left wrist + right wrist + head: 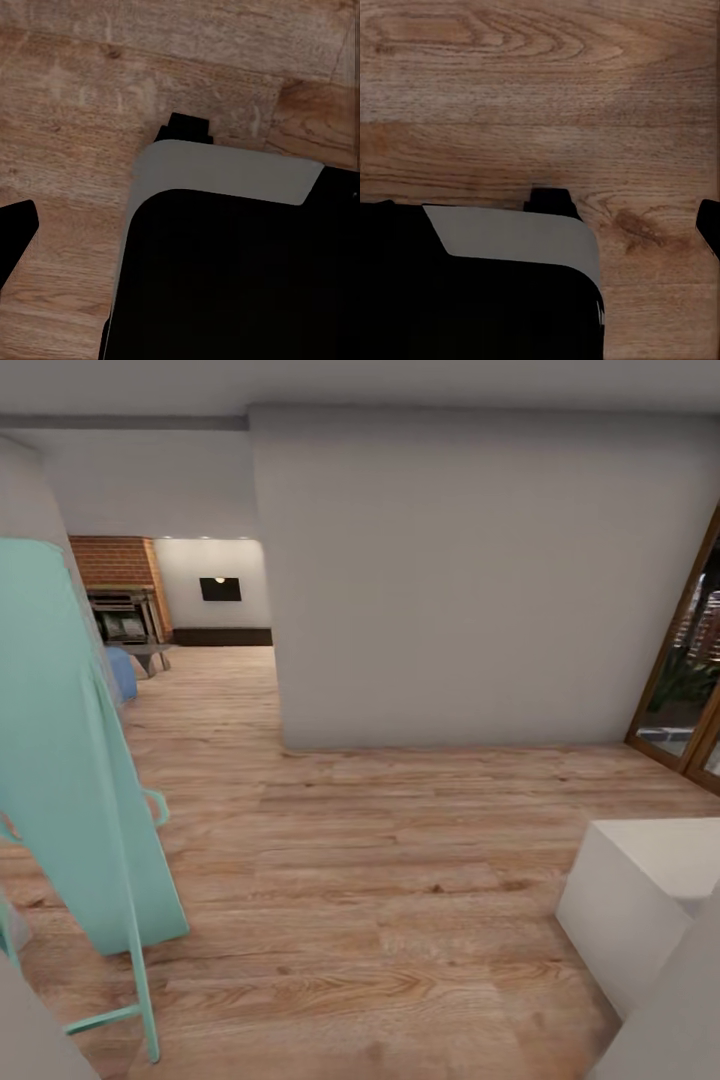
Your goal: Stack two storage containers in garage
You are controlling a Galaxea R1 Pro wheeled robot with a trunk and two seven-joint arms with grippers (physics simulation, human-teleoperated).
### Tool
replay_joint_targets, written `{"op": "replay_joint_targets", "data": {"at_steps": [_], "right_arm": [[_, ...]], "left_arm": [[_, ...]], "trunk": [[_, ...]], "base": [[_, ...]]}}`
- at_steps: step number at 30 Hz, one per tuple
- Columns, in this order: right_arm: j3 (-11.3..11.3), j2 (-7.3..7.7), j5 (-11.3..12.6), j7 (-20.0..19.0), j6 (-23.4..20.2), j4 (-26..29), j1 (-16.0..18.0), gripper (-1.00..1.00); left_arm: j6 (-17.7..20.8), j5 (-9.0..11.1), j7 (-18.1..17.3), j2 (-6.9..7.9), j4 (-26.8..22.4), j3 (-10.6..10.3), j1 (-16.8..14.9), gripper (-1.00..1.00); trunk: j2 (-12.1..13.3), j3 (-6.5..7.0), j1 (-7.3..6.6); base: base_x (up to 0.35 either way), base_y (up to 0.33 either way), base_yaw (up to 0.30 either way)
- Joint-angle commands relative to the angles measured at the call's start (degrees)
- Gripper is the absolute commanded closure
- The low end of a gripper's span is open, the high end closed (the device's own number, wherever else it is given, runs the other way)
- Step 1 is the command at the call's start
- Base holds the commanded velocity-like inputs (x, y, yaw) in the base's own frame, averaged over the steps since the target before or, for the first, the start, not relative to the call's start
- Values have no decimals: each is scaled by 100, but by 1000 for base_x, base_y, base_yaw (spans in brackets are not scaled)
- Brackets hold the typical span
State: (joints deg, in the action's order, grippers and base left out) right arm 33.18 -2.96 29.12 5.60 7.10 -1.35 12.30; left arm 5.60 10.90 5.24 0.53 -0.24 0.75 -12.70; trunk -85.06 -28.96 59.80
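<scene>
The head view looks down a passage floored in light wood planks (380, 860). A broad white wall (480, 580) stands ahead in the middle, and to its left the passage opens into the living room (190, 610) at the far end. There a brick fireplace (120, 585) stands at far left, a dark rectangle hangs on the white back wall (220, 589), a long dark low cabinet (222, 637) runs along that wall's foot, and a bit of light blue seat (122, 670) shows near the fireplace. At near left a tall turquoise board on thin turquoise legs (70, 760) leans upright over the planks. At far right a wood-framed glass door (690, 660) shows dark greenery behind it. At near right a white block (640, 900) sits on the floor.

The storage containers cannot be seen here, so their place relative to the jaws cannot be told.

The left wrist view looks straight down on wood planks, with a black and grey rounded body (225, 262) of the robot below the camera and a dark tip at one edge (15, 232). The right wrist view shows the same kind of dark and grey body (502, 285) over planks, with a dark sliver at the edge (709, 225). Whether either pair of jaws is wide or narrow cannot be told from these pictures.
</scene>
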Motion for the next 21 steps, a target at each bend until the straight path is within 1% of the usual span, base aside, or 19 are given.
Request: {"op": "replay_joint_targets", "data": {"at_steps": [1, 10, 21], "right_arm": [[48, -4, 47, 6, 25, -14, 6, -100], [48, -4, 7, 5, 27, -14, 6, -100], [48, -17, 23, 7, 25, -14, 5, -100]], "left_arm": [[21, 35, 12, 0, -3, 4, -3, -100], [21, 35, 12, 5, -3, 4, -4, -100], [21, 36, 12, 4, -3, 4, -4, -100]], "trunk": [[-2, -6, 3], [-2, -6, 3], [-2, -6, 3]], "base": [[322, 0, 0], [322, 0, 0], [322, 0, 0]]}}
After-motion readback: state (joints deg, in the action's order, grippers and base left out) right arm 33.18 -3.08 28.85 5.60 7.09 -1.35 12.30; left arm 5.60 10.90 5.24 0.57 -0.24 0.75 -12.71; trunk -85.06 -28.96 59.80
